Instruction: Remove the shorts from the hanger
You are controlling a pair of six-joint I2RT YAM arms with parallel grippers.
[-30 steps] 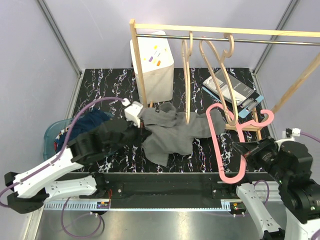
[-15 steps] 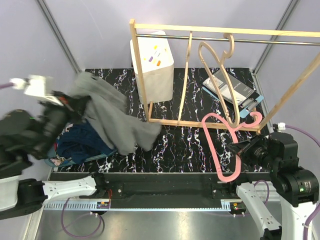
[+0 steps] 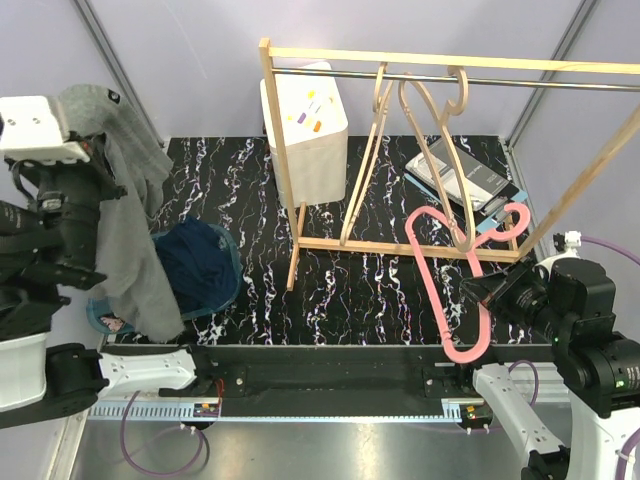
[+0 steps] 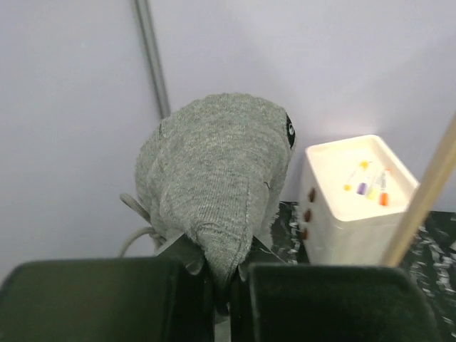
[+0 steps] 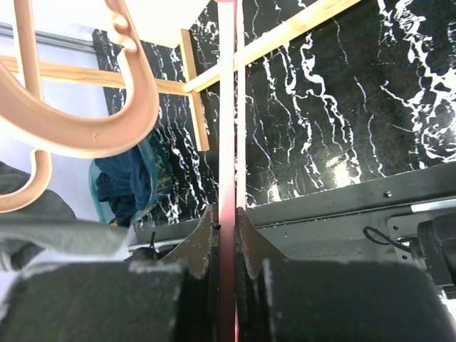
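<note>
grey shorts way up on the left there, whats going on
The left claw is shut on the grey shorts and holds them high at the left edge, the cloth hanging down by the teal basket, which has the navy shorts in it. The right claw is shut on the pink hanger, which is bare, over the near right of the table. Two wooden hangers hang on the rack's rail.
</note>
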